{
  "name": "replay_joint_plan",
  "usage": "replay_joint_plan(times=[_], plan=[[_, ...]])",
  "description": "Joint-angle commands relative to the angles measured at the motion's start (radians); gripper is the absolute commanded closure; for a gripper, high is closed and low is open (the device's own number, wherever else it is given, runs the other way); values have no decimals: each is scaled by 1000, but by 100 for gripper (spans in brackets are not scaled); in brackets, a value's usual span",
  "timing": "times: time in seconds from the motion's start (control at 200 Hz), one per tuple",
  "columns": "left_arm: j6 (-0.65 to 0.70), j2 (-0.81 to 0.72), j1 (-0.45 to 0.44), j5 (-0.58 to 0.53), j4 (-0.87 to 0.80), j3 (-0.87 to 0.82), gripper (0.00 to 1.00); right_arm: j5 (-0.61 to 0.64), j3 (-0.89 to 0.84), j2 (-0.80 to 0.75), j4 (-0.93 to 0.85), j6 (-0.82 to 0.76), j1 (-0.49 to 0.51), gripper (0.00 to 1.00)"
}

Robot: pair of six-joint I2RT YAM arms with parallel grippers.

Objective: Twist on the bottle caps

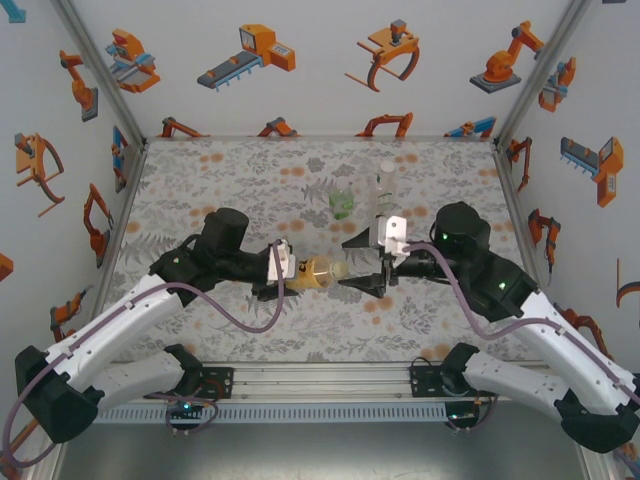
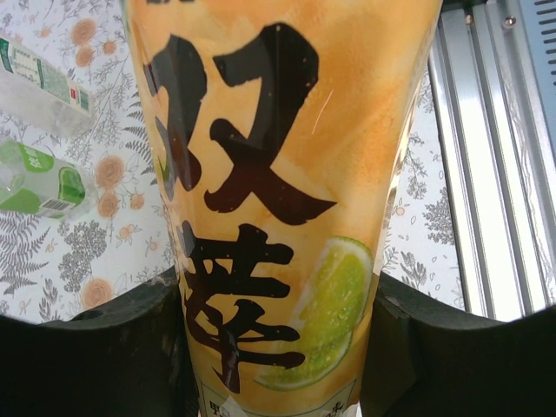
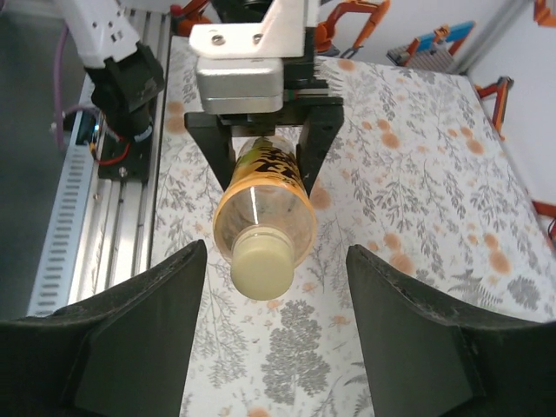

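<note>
Grey flower-patterned cloth (image 1: 200,190) lay under everything, and the white walls (image 1: 320,100) carried pictures of orange robot arms (image 1: 255,50). My left gripper (image 2: 278,347) was pinching the clear plastic amber bottle (image 3: 261,187) with the yellow printed label around its body. It held the bottle sideways above the cloth, with the neck toward the right arm. The small round pale yellow cap (image 3: 263,265) sat on that neck; how far it was threaded I could not tell. My right gripper (image 3: 276,291) stood spread, one finger on each side of the cap, touching neither it nor the bottle.

I judged the main danger to be a crooked bite. If the fingers closed off-centre, they could tilt the cap and cross the thread, or knock it off. A hard twist could also turn the smooth bottle inside the left grip.

The squat green-tinted plastic bottle (image 1: 342,204) and the slim colourless plastic bottle (image 1: 384,190) were farther back, near the right wrist, so a wide swing there could hit them. The way between fingers and cap was free.
</note>
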Motion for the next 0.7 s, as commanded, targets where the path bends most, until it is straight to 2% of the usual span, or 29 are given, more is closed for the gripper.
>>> replay_joint_plan(times=[0.0, 0.29, 0.696], plan=[[22, 3, -6, 40, -25, 32, 100, -74, 13, 9, 3, -146, 5, 42], [21, 3, -5, 38, -27, 35, 100, -73, -27, -8, 25, -150, 4, 51], [23, -3, -5, 34, -26, 32, 100, -85, -51, -11, 11, -149, 5, 52]])
